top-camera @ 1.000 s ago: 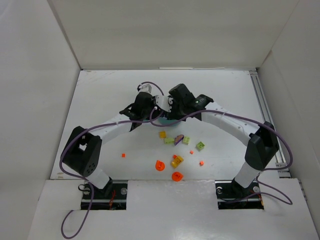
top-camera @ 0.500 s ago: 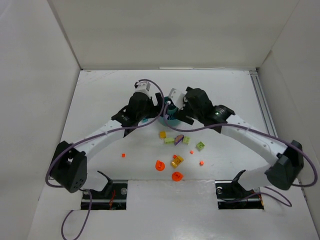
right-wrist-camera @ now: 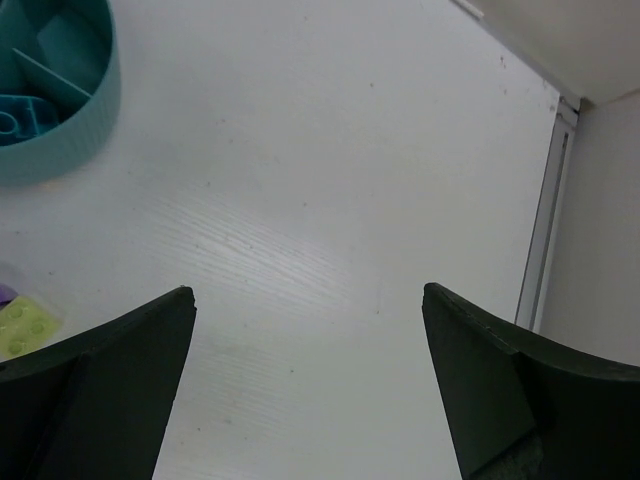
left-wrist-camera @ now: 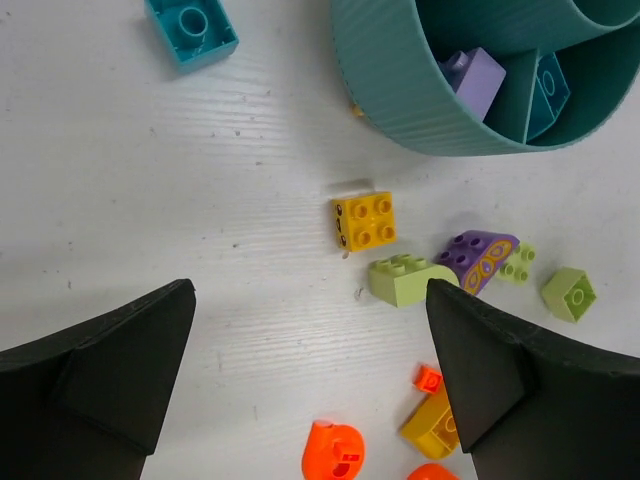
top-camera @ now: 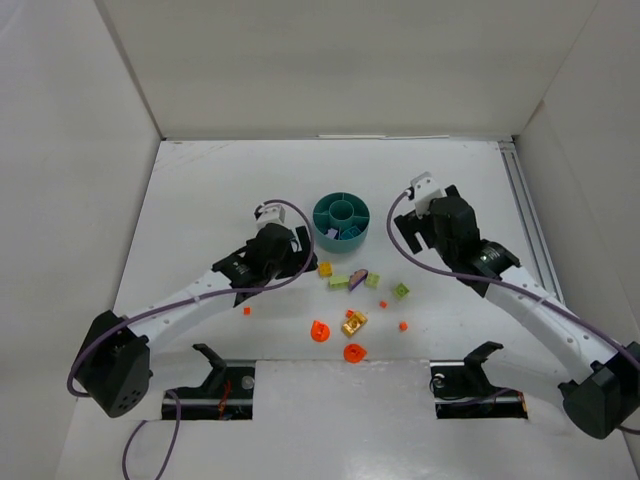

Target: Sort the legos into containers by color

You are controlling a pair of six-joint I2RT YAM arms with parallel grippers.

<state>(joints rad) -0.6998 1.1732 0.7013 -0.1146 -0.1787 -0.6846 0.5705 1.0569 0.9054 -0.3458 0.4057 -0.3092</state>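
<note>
Left of the teal dish (top-camera: 322, 212), your left gripper (left-wrist-camera: 310, 380) has backed away since a second ago and hangs jaws spread, empty; a turquoise brick (left-wrist-camera: 190, 30) lies loose near the dish; a purple piece (left-wrist-camera: 478, 75) already sits inside; the yellow brick (left-wrist-camera: 364, 221) and other legos (top-camera: 357, 277) wait unsorted nearer you; rightward, your right gripper (right-wrist-camera: 308, 390) has withdrawn too, jaws apart, holding nothing; likely a fresh pick comes next.

bench (top-camera: 200, 190): white, faintly scuffed | walls (top-camera: 330, 70): plain white panels at left, back and right | rail (top-camera: 527, 215): pale metal strip along bench's right edge, beside right wall
</note>
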